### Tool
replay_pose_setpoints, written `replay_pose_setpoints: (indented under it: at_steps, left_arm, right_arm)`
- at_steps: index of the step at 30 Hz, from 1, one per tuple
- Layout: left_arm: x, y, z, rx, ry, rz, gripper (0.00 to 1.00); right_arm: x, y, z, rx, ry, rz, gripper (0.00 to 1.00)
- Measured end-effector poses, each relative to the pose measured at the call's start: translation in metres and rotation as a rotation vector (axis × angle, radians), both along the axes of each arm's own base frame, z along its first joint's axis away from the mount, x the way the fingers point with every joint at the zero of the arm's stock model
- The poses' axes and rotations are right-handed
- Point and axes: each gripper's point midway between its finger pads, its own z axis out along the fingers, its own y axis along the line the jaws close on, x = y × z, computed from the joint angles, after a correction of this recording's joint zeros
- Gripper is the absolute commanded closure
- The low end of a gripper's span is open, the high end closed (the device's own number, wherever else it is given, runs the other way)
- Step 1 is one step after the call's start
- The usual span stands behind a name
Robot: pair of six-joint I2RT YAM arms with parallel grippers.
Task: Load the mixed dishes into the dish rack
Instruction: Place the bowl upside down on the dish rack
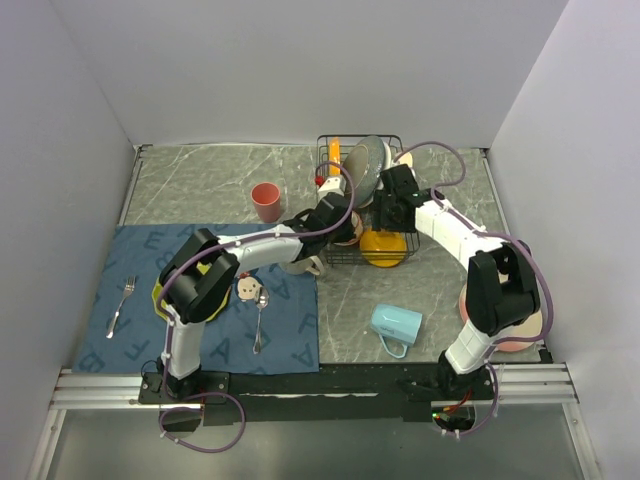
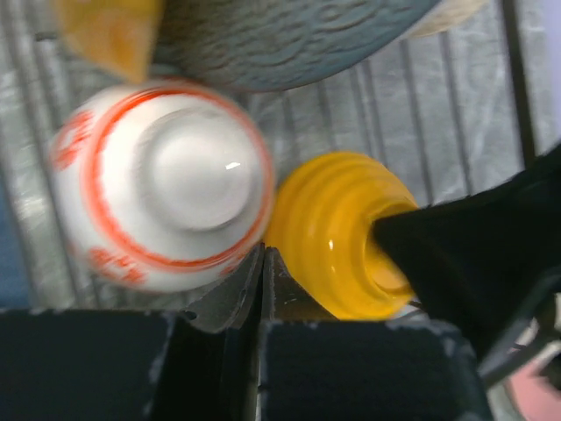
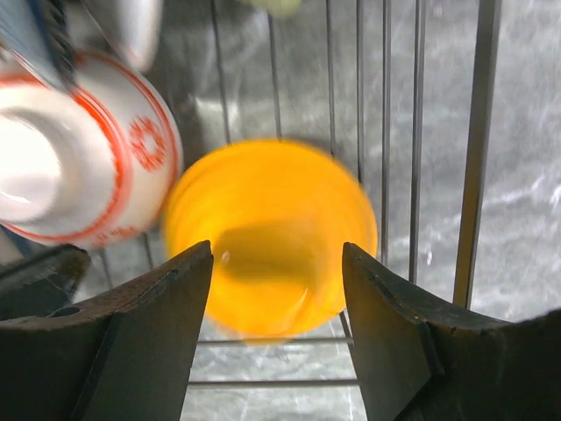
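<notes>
Your right gripper [image 3: 276, 329] has its jaws part shut on the base of the upturned glossy orange ribbed bowl [image 3: 272, 219] in the black wire dish rack [image 3: 478, 149], while your left gripper [image 2: 263, 272] is pinched shut just beside the neighbouring upturned white bowl with red pattern [image 2: 162, 184].

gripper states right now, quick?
Left gripper: closed, fingers together, holding nothing.
Right gripper: part shut, fingers gripping the yellow-orange bowl by its base.

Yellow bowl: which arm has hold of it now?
Right. The right arm has its jaws closed on the yellow bowl; the left arm has its jaws shut, beside the white red-patterned bowl.
</notes>
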Motion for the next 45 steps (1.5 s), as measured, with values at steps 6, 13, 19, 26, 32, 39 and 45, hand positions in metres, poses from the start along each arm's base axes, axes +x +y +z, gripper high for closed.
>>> replay_pose_setpoints:
  at_steps: [6,13,19,26,32,39,45]
  left_arm:
    - [0.001,-0.019,0.001,-0.028,0.001,-0.059,0.94]
    - [-0.004,-0.021,-0.004,-0.019,0.009,-0.073,0.88]
    - [-0.008,-0.011,0.004,-0.001,-0.005,-0.069,0.36]
    - [-0.006,0.003,0.075,-0.043,-0.129,-0.041,0.03]
    - [-0.008,0.039,0.138,-0.103,-0.23,0.021,0.03]
    - [-0.002,0.121,0.173,-0.075,-0.305,0.196,0.03]
    - [-0.015,0.157,0.17,-0.053,-0.318,0.257,0.03]
  right_arm:
    - [-0.014,-0.007,-0.01,-0.034,0.049,-0.013,0.32]
    - [-0.018,-0.013,0.009,-0.021,-0.003,-0.064,0.29]
    - [-0.021,-0.016,0.075,0.056,-0.184,-0.098,0.04]
    - [-0.034,-0.021,0.125,0.114,-0.313,-0.101,0.0]
    - [-0.052,-0.02,0.147,0.155,-0.348,-0.067,0.0]
    - [-0.091,-0.016,0.178,0.25,-0.435,0.026,0.0]
    - [-0.114,-0.004,0.15,0.325,-0.359,0.07,0.0]
